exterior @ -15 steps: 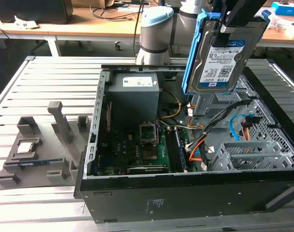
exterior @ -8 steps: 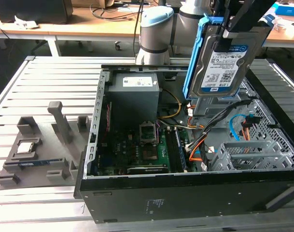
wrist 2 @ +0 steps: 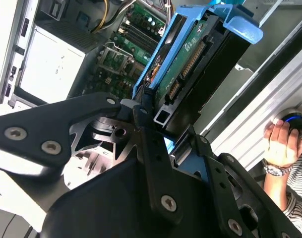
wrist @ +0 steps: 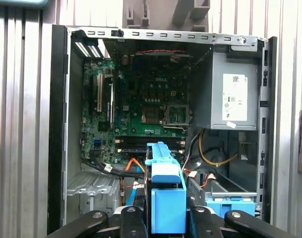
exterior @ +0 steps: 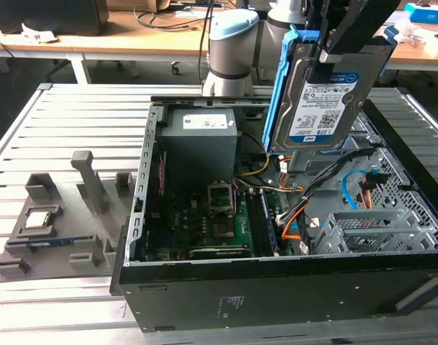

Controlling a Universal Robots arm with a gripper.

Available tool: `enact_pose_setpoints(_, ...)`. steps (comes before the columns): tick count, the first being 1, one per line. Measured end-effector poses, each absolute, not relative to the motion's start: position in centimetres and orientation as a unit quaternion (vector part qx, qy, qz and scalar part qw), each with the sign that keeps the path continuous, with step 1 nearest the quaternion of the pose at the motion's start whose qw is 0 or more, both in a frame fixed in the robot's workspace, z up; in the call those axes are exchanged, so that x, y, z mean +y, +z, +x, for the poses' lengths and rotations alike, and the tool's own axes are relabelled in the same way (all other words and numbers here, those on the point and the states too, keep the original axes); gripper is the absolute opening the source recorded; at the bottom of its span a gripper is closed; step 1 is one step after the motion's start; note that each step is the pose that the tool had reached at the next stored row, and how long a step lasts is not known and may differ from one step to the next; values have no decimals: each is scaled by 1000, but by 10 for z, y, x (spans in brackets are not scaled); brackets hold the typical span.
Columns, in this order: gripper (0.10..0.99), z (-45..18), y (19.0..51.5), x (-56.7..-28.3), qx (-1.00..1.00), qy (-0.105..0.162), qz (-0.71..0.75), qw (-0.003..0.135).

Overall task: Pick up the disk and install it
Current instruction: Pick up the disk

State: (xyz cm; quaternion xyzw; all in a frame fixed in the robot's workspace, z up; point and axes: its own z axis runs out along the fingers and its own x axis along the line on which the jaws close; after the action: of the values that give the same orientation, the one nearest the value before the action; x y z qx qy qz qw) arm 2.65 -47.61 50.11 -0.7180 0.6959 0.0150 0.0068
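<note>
Hanging in the air over the open computer case (exterior: 276,291) in the exterior view, the disk (exterior: 321,100) stands nearly upright with its label toward the camera. Its blue bracket runs along the edge on the exterior view's left. The gripper (exterior: 335,54) is clamped on its upper end. The motherboard (exterior: 204,223) and power supply (exterior: 201,140) lie below. In the second wrist view, black fingers (wrist 2: 146,129) squeeze the disk across its faces; a person's hand (wrist 2: 279,144) is near the slatted table (wrist 2: 260,104). In the first wrist view, the disk shows edge-on above the case interior.
</note>
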Motion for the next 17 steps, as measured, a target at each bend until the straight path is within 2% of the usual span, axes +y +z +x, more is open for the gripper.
enact_pose_setpoints(17,365,20,496,-494,696,15,-718,7)
